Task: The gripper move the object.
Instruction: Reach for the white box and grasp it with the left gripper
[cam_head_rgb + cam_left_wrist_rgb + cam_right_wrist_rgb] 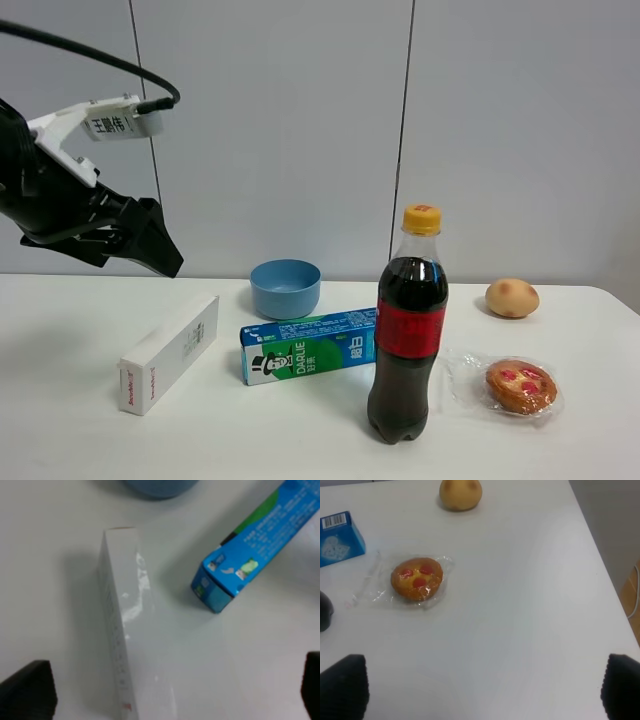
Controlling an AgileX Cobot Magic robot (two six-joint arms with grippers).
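Clearance is what your left gripper [158, 255] has: it hangs in the air up and to the left of the toothpaste box [310, 348], above the far end of the white box [170, 352], touching nothing. Its jaws are spread wide. In the left wrist view the black fingertips [25, 692] sit at opposite edges with the white box [127, 630] running lengthwise between them, nearer one than the other. I judge the opening is set to straddle the narrow width, since a long carton is easiest pinched across its short sides.

The white box lies on a long side on the table [60, 430], just left of the toothpaste box and apart from it, red-lettered end toward the camera. The blue bowl [285, 288] stands behind the toothpaste box, near the white box's far end, so you should come down straight.

Your right gripper [482, 687] is parted too and holds nothing. It is over bare table past the wrapped pastry [416, 578], well right of the toothpaste box, probably to keep out of the way.
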